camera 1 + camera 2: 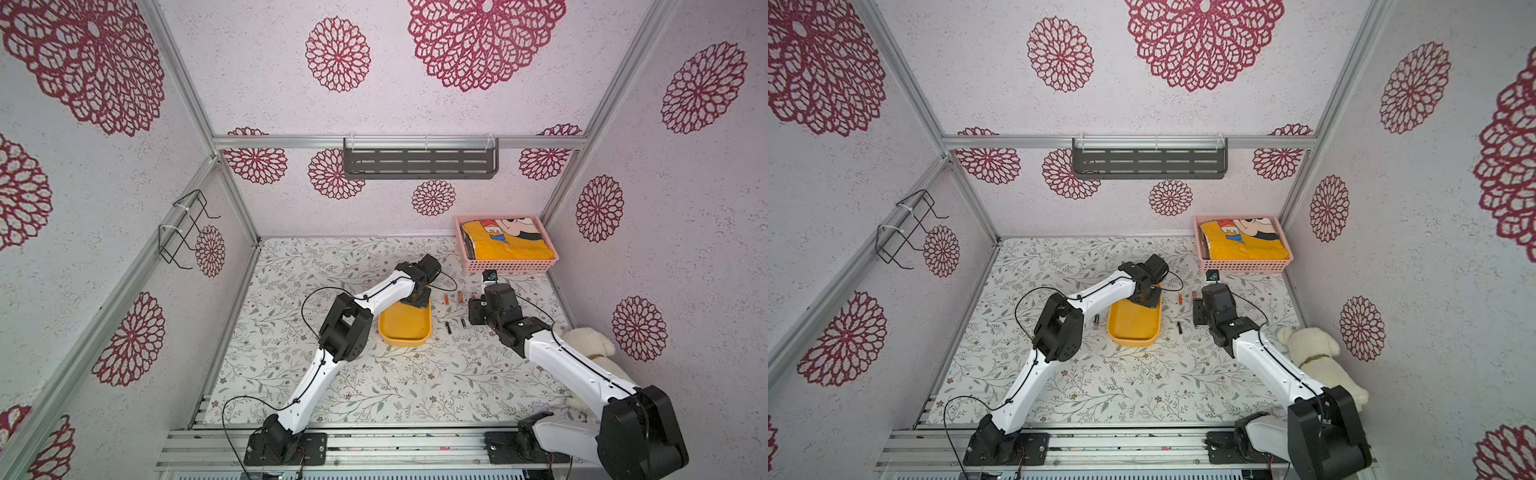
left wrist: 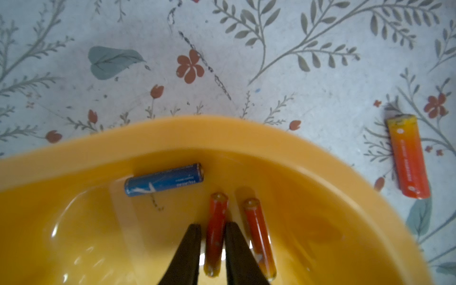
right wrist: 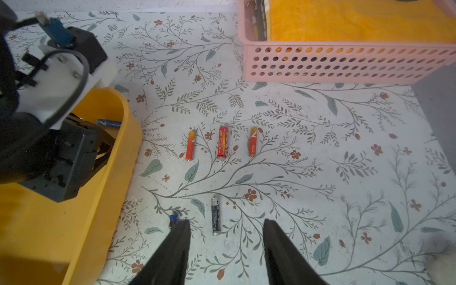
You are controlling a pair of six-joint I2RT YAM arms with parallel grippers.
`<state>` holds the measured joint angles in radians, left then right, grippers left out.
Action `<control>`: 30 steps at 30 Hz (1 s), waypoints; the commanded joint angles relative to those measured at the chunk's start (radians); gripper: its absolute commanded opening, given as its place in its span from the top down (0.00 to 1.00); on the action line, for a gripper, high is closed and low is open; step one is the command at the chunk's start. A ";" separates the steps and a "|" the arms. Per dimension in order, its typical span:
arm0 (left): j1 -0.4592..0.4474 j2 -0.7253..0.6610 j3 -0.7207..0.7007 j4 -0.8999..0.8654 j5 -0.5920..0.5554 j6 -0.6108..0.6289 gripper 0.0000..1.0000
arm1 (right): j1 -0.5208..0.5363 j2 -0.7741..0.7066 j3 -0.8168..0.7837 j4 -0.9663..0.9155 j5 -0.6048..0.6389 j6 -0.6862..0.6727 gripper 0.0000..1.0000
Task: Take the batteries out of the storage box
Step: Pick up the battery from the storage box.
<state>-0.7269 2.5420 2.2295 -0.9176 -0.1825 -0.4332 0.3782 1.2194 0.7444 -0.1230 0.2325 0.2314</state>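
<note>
1. Now the left hand [image 2: 213, 229] is down inside the storage box [image 2: 172, 133] and pinches one orange battery [image 2: 217, 209] (a blue battery [image 2: 164, 179] lies close by, inside the storage box too).
2. The right hand [image 3: 226, 222], fingers apart and empty, hangs beside the storage box over loose batteries [image 3: 222, 142] on the bench [image 3: 320, 160].

A robotics test cell, dressed as a home, is being shown; flower-patterned wall panels [image 1: 374, 104] are being held in aluminium framing [image 1: 291, 142]; the left arm [image 1: 316, 382] and right arm [image 1: 573, 370] are being carried on a rail base [image 1: 395, 451]; a shelf [image 1: 419, 164] is being hung by cable ties.
</note>
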 commanded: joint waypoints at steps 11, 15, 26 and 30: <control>0.001 -0.096 -0.071 0.006 -0.026 0.014 1.00 | -0.004 0.016 0.035 0.044 -0.029 0.019 0.46; 0.001 -0.162 -0.086 0.009 -0.022 0.021 1.00 | -0.004 0.021 0.035 0.066 -0.040 0.027 0.46; 0.004 -0.394 -0.222 0.075 -0.006 0.009 1.00 | -0.005 -0.027 0.002 0.125 -0.043 0.037 0.44; 0.016 -0.518 -0.332 0.097 -0.033 -0.015 1.00 | -0.005 -0.043 -0.015 0.161 -0.063 0.034 0.44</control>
<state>-0.7208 2.1025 1.9560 -0.8486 -0.1944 -0.4263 0.3779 1.2137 0.7383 -0.0200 0.1886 0.2550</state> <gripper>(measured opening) 0.063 0.560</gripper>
